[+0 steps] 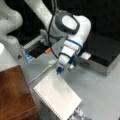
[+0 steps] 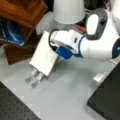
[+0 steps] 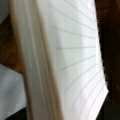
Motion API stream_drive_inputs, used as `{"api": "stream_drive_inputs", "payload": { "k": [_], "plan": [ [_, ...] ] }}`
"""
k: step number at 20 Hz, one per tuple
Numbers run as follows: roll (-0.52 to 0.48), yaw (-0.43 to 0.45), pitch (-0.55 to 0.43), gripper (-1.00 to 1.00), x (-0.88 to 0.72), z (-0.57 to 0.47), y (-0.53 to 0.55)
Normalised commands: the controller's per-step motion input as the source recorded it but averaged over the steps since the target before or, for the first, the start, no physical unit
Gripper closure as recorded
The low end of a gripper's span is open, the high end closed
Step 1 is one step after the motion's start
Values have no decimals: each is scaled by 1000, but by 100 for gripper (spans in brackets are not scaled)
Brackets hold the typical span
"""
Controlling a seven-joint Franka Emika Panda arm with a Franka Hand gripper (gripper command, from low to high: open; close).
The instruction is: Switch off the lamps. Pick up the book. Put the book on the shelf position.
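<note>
- The wrist view is filled by the large flat white rectangular book (image 3: 75, 62), its lined face and stacked page edges right against the camera, with dark reddish-brown wood showing at about nine and three o'clock behind it.
- Judging from that closeness, the step in hand is the pick-up; doing it well means a firm, centred hold on the book's edge, so the broad cover does not swing or slip as it leaves the grey surface (image 1: 100, 90).
- In a front view the tool (image 1: 60, 69) sits at the book's (image 1: 56, 96) twelve o'clock corner, touching its far edge; I cannot tell whether its jaws are apart or clamped on the edge.
- In a front view the tool (image 2: 60, 53) meets the book (image 2: 45, 53) from three o'clock, and the book looks tilted, its lower end near a small bare metal rack (image 2: 33, 77).
- Farther off, the big glossy reddish-brown wooden block (image 1: 15, 95) with a flat top stands just beside the book at nine o'clock.
- A white lamp shade (image 2: 68, 11) stands at twelve o'clock behind the arm; whether it is lit is not clear.
</note>
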Motion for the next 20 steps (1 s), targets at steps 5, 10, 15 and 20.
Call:
{"api": "stream_drive_inputs", "payload": {
  "k": [5,10,15,20],
  "plan": [
    [-148,194,-45,100,-3,-106,-144],
    [-139,182,-44,100,-24,-105,-118],
    [-132,157,-36,100,-39,-83,-66],
    [-117,125,-20,100,-44,-18,-27]
  ]
}}
